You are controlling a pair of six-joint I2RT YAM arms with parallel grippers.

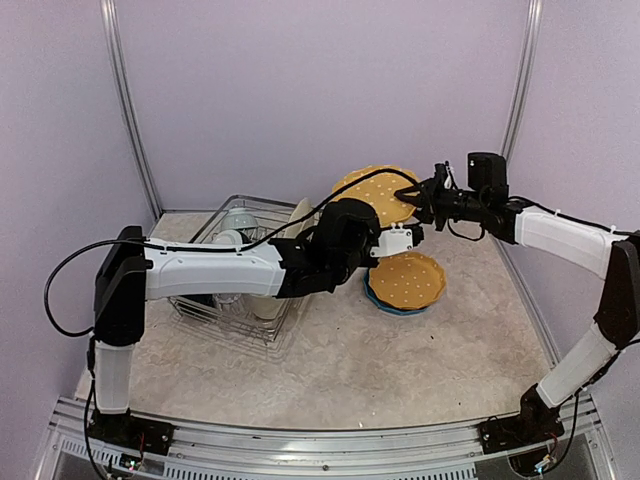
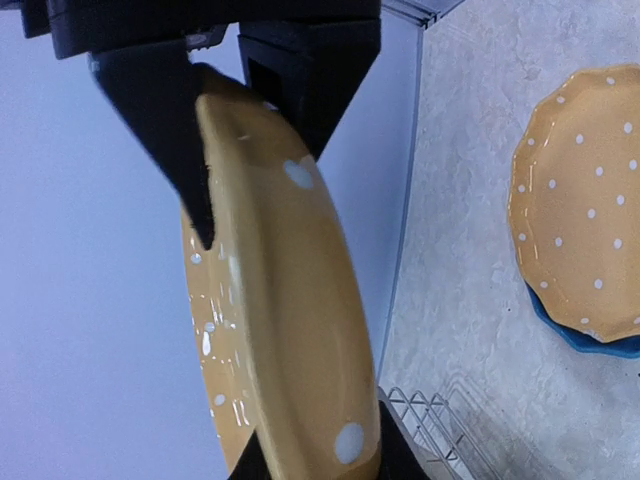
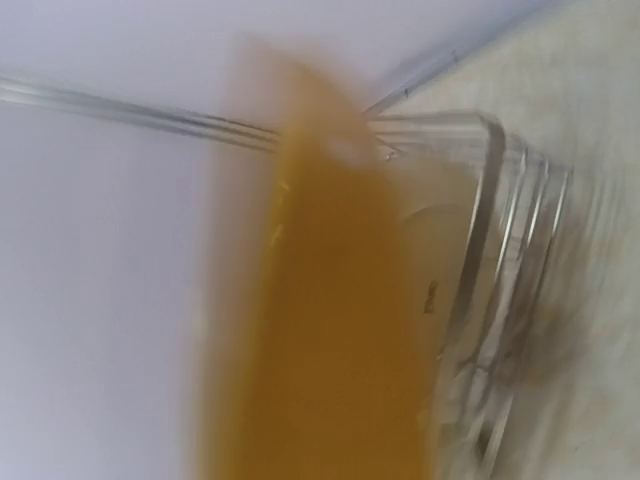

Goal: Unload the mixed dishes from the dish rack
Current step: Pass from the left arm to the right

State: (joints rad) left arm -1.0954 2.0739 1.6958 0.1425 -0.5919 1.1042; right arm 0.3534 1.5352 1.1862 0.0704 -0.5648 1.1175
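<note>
Yellow dotted plate (image 1: 372,190), upper centre: left gripper (image 2: 262,180) clamps it upright, seemingly for handover; right gripper (image 1: 420,200) jaws closing on its rim.

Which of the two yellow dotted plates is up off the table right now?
The rear yellow plate, held on edge by the left gripper; the other yellow plate lies flat atop the blue plate.
</note>
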